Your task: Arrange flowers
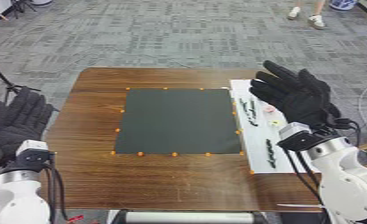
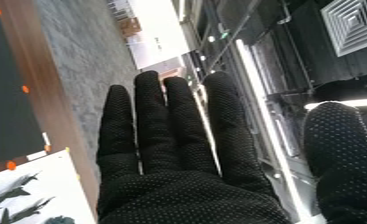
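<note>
My right hand (image 1: 297, 97) is over the right part of the table, above the white sheet (image 1: 264, 150), with its fingers straight and nothing held. In the right wrist view the same hand (image 2: 188, 195) has its fingers and thumb spread apart. Green stems (image 1: 250, 111) lie on the sheet, and another dark green stem (image 1: 270, 153) lies nearer the front. A pink flower (image 1: 268, 108) and a yellowish one (image 1: 274, 122) are beside my right hand, partly covered by it. My left hand (image 1: 18, 125) is open and empty off the table's left edge.
A dark square mat (image 1: 178, 121) lies mid-table with small orange markers (image 1: 174, 154) round its border. The brown table (image 1: 86, 145) extends to its left and front. A thin white stick (image 1: 300, 205) lies at the front right edge.
</note>
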